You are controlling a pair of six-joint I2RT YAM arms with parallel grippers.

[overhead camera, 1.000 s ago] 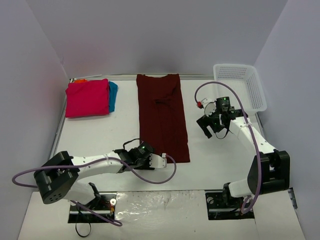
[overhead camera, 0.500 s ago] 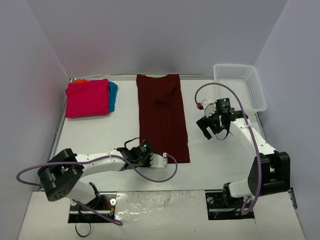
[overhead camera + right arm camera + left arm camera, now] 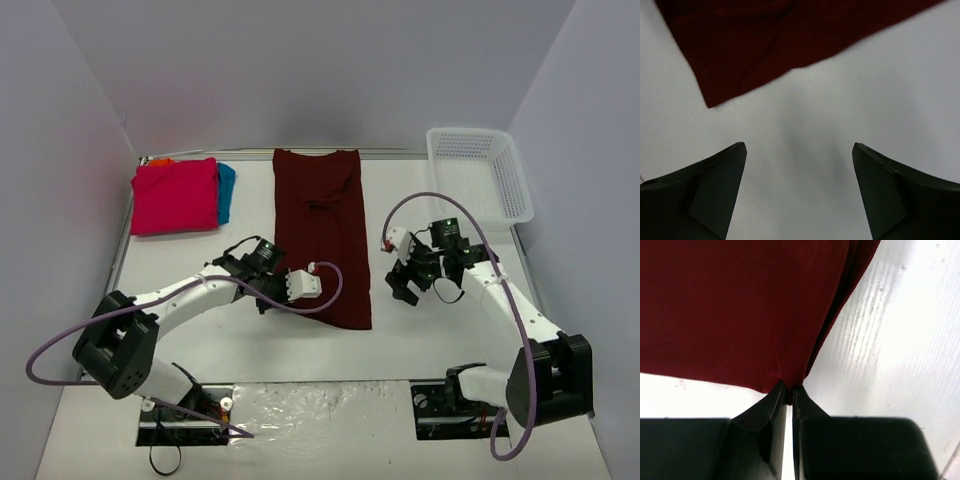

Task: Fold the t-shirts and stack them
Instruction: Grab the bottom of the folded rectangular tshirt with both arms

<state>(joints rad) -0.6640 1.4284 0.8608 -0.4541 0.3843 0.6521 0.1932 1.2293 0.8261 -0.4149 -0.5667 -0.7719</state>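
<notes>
The dark maroon t-shirt (image 3: 322, 235) lies as a long folded strip down the middle of the table. My left gripper (image 3: 283, 297) is shut on its near left corner, and in the left wrist view (image 3: 789, 390) the cloth (image 3: 740, 305) is pinched between the black fingers. My right gripper (image 3: 401, 283) is open and empty just right of the shirt's near right corner; in the right wrist view (image 3: 799, 146) it hovers over bare table with that corner (image 3: 755, 50) ahead. A folded pink t-shirt (image 3: 176, 195) lies at the far left on a teal one (image 3: 227, 190), with an orange edge (image 3: 158, 161) behind.
A white mesh basket (image 3: 480, 180) stands at the far right corner. Purple cables loop from both arms over the table. Grey walls close in the table on three sides.
My left gripper has moved away from the near edge, up and to the left, dragging the shirt's near left corner with it. My right gripper has come nearer and toward the shirt's near right corner.
</notes>
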